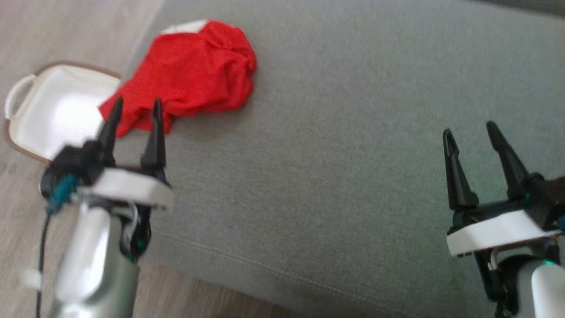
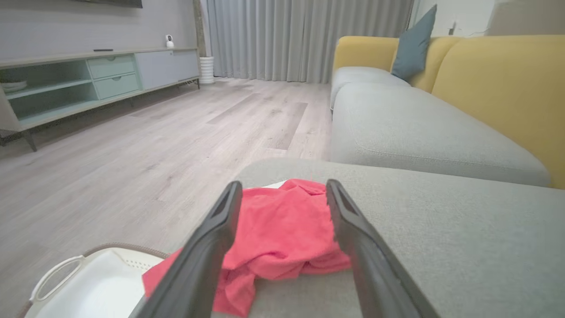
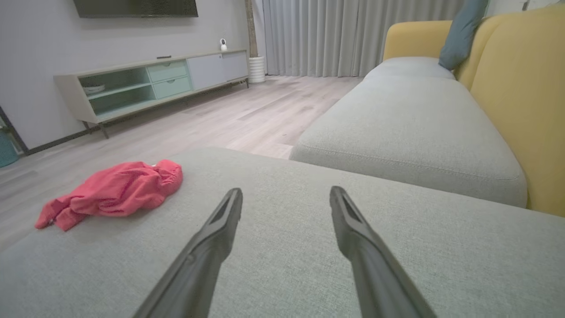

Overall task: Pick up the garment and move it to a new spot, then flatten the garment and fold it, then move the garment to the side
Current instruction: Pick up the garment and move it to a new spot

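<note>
- Grey cushion [image 1: 335, 168] takes up most of the head view, with pale wood floor [image 1: 17, 26] along its left edge.
- Garment [image 1: 190, 75]: red, crumpled in a heap at the cushion's far left corner. One end trails over the left edge toward the basket, and a white patch shows at the far end.
- Basket [image 1: 26, 88]: white, with a loop handle. It stands on the floor just beside the cushion's left edge, and the garment's trailing end covers part of its rim.
- Left gripper [image 1: 137, 102]: fingers spread wide, holding nothing. It is at the cushion's left edge, and its tips point at the near end of the garment. In the left wrist view the two fingers frame the heap; whether they touch it cannot be told.
- Right gripper [image 1: 469, 129]: fingers spread wide, holding nothing. It is over the bare right part of the cushion, well apart from the garment.
- Background, wrist views: a sofa [image 3: 410, 119] with grey seats and yellow backs, a teal pillow [image 2: 412, 44] against the back, a low cabinet [image 3: 150, 84] along the wall, and grey curtains [image 2: 309, 35].
</note>
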